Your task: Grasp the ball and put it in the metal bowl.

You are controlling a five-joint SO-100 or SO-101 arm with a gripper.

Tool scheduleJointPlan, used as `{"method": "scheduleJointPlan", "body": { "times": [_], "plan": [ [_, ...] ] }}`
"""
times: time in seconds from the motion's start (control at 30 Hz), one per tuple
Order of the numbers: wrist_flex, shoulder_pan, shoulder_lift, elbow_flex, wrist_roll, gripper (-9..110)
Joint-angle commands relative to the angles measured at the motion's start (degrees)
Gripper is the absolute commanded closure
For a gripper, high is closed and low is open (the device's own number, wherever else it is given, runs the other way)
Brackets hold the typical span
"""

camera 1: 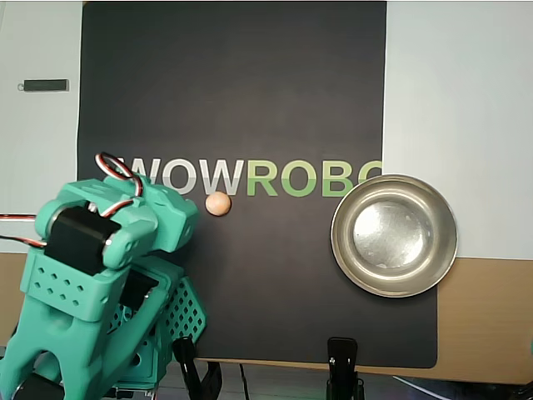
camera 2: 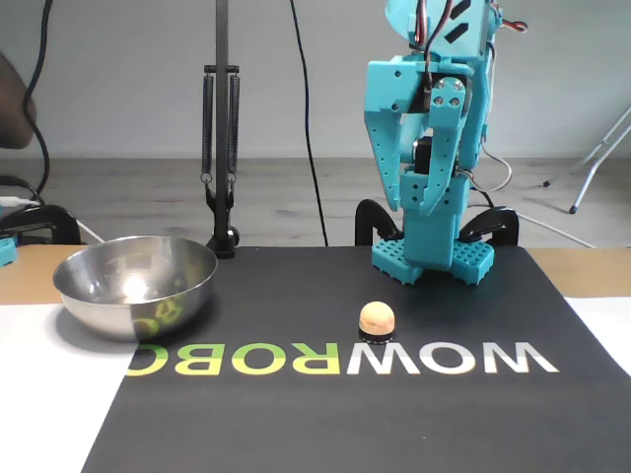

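Note:
The ball (camera 1: 218, 203) is a small peach-orange sphere on the black mat, just below the white "W" of the printed word; in the fixed view (camera 2: 377, 317) it sits in front of the arm's base. The metal bowl (camera 1: 433, 250) is empty and stands at the mat's right edge in the overhead view, at the left in the fixed view (camera 2: 128, 305). The teal arm (camera 1: 108, 250) is folded up over its base. My gripper (camera 2: 426, 207) hangs pointing down, well above and behind the ball, its jaws together and empty.
The black mat (camera 1: 250, 100) carries the word WOWROBO. A black stand with springs (camera 2: 222, 148) and cables rise behind the mat. A black clamp (camera 1: 341, 367) grips the mat's near edge. A small dark stick (camera 1: 46, 85) lies on the white surface.

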Motion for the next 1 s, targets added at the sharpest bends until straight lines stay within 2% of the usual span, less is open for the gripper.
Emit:
{"method": "scheduleJointPlan", "body": {
  "times": [0.0,0.27,0.97],
  "plan": [
    [-1.14,0.26,0.79,0.97,-0.26,71],
    [-7.38,0.26,0.88,5.01,-0.26,70],
    [-7.12,0.26,0.97,8.00,-0.26,70]
  ]
}}
